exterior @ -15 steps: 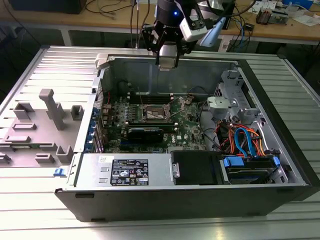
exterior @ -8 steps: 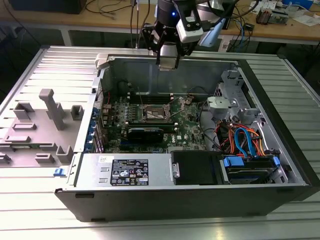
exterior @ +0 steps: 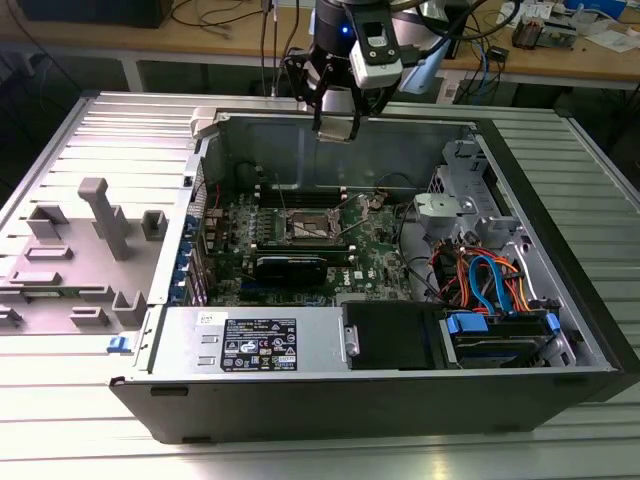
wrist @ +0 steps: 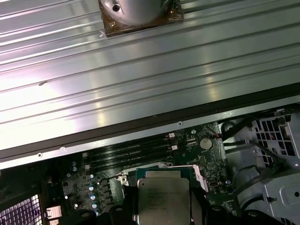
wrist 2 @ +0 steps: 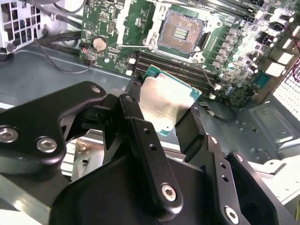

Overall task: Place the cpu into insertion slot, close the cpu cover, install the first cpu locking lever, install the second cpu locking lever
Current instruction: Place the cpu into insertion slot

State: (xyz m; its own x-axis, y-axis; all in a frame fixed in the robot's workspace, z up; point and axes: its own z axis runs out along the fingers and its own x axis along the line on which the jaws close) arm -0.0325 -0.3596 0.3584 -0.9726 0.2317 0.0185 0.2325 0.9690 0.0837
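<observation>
- Plainly, the pincer [wrist 2: 164, 105] was clenched on the cpu [wrist 2: 166, 101], with a finger on each of two opposite edges and the chip's metal top showing in both wrist views.
- In the exterior view the arm hung over the far wall of the open computer case [exterior: 300, 400]. The cpu was held in the air, well apart from the board and not yet seated.
- The insertion slot [wrist 2: 180, 32] lay open with its contact field bare, just beside the long memory slots [wrist 2: 173, 63]. Where the cpu cover stood I could not tell.
- To do this step well, I judged, the chip wanted to be kept level and squared to the slot's frame. It should then go straight down and be let go without any pressing, since a tilted or sliding entry could bend the contacts.
- The case lay on a ribbed metal worktop [exterior: 90, 130].
- Grey moulded fixtures [exterior: 95, 215] stood at the exterior view's left.
- Orange and blue cables [exterior: 490, 275] crowded the case at the exterior view's right.
- A wooden bench [exterior: 230, 45] strewn with wires ran along the far side.
</observation>
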